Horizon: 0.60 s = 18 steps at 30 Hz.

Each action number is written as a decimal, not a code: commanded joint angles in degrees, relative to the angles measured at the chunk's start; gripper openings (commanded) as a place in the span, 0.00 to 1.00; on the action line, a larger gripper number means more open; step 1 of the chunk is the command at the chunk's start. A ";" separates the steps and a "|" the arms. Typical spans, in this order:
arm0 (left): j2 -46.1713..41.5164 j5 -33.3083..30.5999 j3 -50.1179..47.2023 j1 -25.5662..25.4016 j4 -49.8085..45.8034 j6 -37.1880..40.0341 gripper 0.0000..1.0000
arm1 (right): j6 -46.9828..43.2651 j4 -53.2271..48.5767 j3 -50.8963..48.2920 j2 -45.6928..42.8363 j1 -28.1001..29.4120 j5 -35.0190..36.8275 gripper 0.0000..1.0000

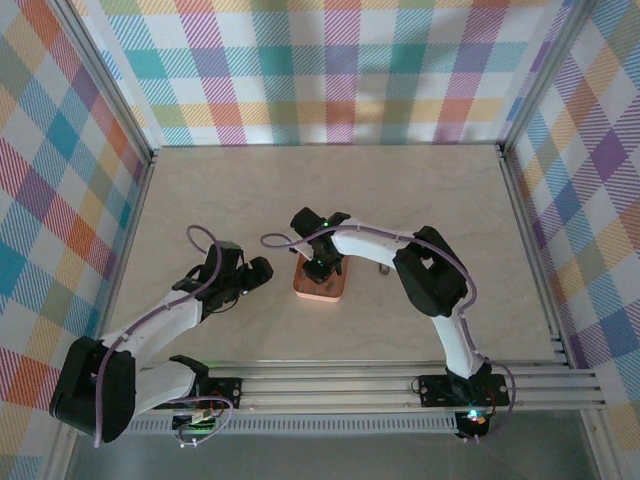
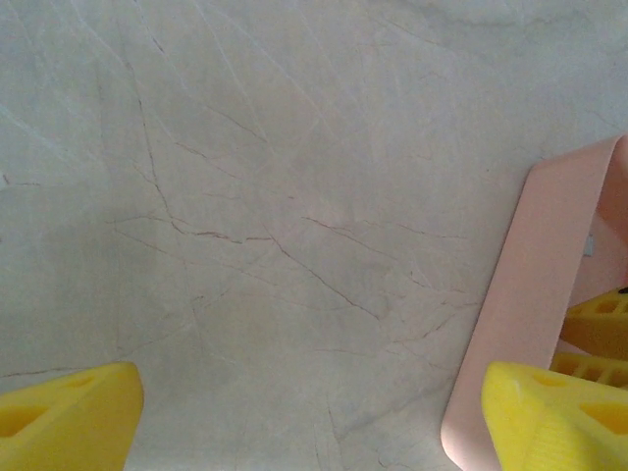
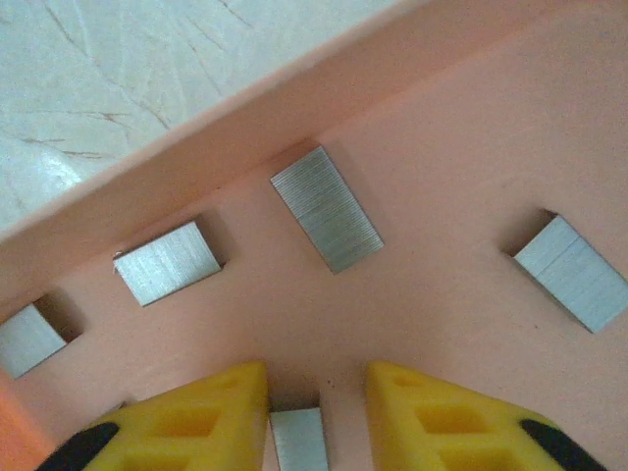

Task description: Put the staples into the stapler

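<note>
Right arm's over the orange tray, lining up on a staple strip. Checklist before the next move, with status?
1. The staple strip sits between the fingers of the right gripper: ok.
2. Fingers closed on that strip: not ok, a gap shows on one side.
3. The neighbouring strips lie clear of the fingers: ok.
4. The left gripper is open, holding nothing, beside the tray: ok.
5. The stapler, likely the small item right of the tray, open for loading: cannot tell, too small.
</note>
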 commanded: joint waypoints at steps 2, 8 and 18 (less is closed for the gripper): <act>0.49 0.78 0.67 0.58 0.13 -0.50 0.89 | -0.17 -1.79 1.24 2.52 -0.17 0.01 0.26; 0.92 1.03 0.57 0.58 0.59 -0.45 0.89 | 0.22 -2.01 1.06 2.33 -0.57 -0.38 0.20; 1.01 1.31 0.45 0.58 0.66 -0.24 0.89 | 3.26 -4.77 3.21 0.39 -0.97 -0.62 0.32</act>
